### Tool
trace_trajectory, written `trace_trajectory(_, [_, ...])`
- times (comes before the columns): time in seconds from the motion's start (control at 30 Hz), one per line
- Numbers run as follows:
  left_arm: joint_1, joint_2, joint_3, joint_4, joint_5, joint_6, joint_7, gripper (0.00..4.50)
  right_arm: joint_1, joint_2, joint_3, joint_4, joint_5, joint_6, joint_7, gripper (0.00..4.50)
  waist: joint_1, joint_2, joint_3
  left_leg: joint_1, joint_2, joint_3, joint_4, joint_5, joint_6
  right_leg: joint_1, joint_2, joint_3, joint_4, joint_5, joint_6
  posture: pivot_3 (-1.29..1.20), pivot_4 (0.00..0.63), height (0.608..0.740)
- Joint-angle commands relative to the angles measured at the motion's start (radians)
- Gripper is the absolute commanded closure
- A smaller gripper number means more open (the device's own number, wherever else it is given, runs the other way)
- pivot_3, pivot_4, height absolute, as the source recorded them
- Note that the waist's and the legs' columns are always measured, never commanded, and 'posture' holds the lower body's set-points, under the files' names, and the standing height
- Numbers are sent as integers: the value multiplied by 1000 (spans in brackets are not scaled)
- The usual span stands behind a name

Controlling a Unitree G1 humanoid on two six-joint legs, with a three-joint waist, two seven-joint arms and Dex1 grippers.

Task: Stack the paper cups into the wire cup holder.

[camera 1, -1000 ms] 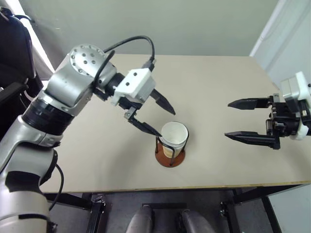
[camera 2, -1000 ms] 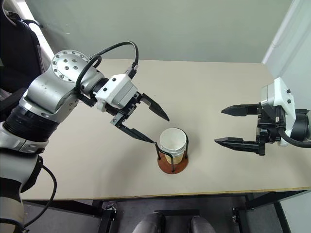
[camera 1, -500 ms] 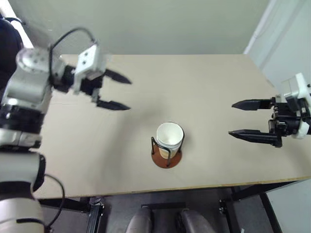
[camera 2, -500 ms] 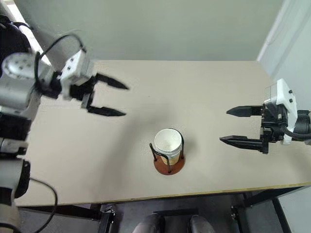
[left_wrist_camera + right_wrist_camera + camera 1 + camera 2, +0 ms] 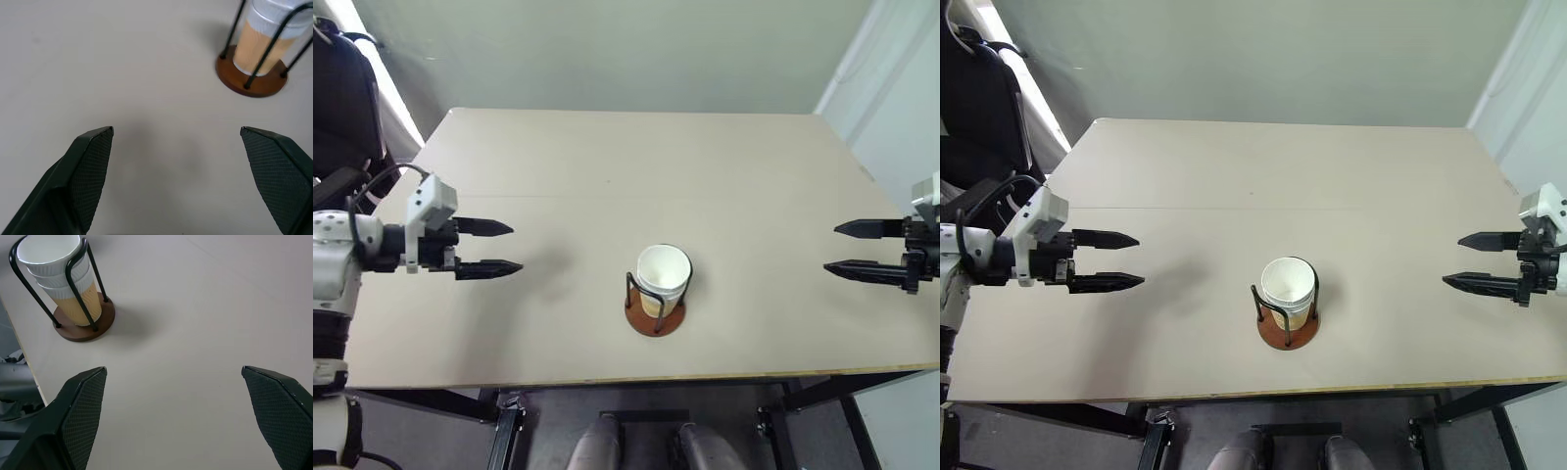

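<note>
Table bare around the holder; nothing obstructs it. Holder stands near the front edge, upright. Cups nested inside it, three white rims stacked, tan sides below. Left gripper and right gripper, well apart from holder, both spread wide, empty.
</note>
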Motion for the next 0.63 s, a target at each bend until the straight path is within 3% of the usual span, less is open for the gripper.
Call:
trace_trajectory(0.03, [61,34,88,-58,-28,28,8,53,-46,-24,-3,18,-6,-20,44,0,-3,0,0,1,0,0,-1,0,0,0,0,0,0,0,-1,0,150,740])
trace_trajectory(0.63, [150,1,168,-184,-66,122,108,53,-118,23,48,60,-51,-42,79,0,-3,0,0,3,0,0,-3,-1,-1,1,0,0,0,-2,-4,0,150,740])
